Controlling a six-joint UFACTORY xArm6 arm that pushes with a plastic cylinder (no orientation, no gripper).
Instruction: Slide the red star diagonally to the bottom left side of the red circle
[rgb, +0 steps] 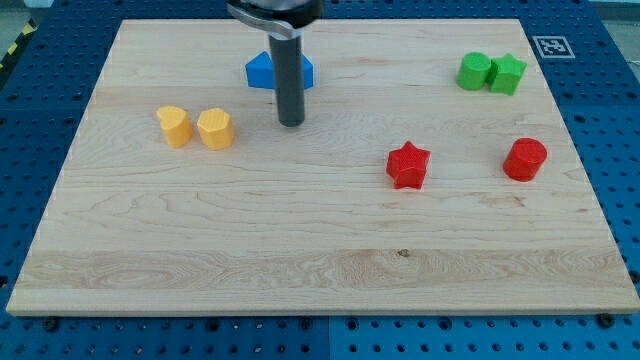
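Observation:
The red star (408, 165) lies on the wooden board (300, 240) right of centre. The red circle (525, 159) lies to its right, at about the same height, with a clear gap between them. My tip (291, 123) rests on the board left of centre, well to the left of the red star and slightly higher in the view. It touches no block. The rod rises from it toward the view's top and partly hides a blue block.
A blue block (263, 70) sits behind the rod near the view's top. Two yellow blocks (175, 126) (215, 129) lie side by side at the left. A green circle (474, 71) and a green star (507, 73) touch at the top right.

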